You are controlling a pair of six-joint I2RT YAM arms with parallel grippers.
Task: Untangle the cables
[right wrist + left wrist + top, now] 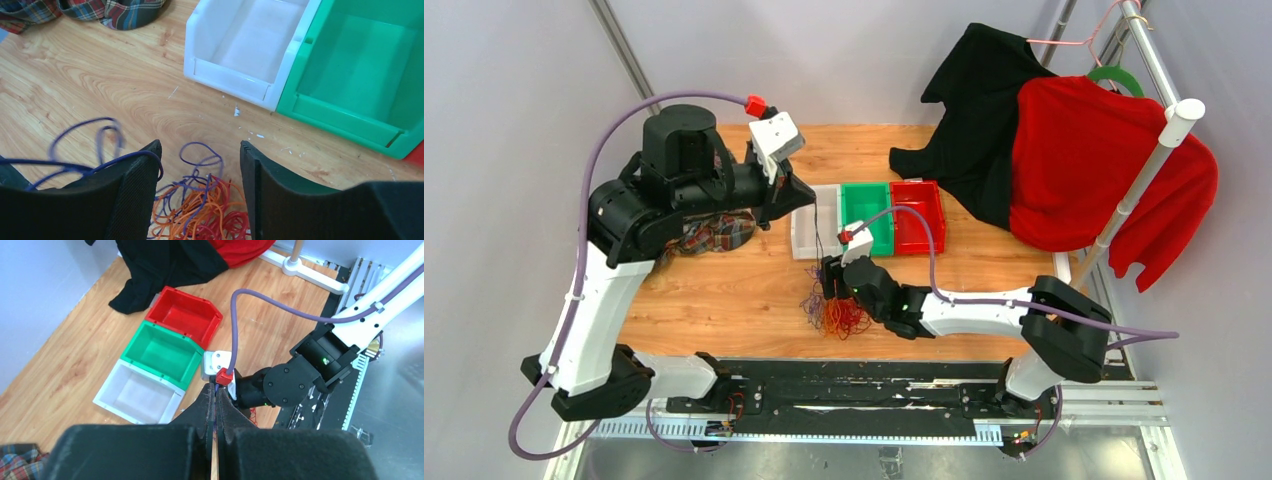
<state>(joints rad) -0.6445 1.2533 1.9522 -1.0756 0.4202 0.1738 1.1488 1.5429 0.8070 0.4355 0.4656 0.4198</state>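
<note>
Just beside white bin point(235, 82), right end effector point(200, 146) gapes over cables point(210, 212); left end effector point(215, 391) clenches one strand point(817, 240).

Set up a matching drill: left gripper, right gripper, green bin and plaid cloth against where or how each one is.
1 left gripper
2 right gripper
3 green bin
4 plaid cloth

A between the white bin and the red bin
B open over the cables
C left of the white bin
D shut on one of the cables

Pairs: 1-D, 2-B, 3-A, 4-C
</note>
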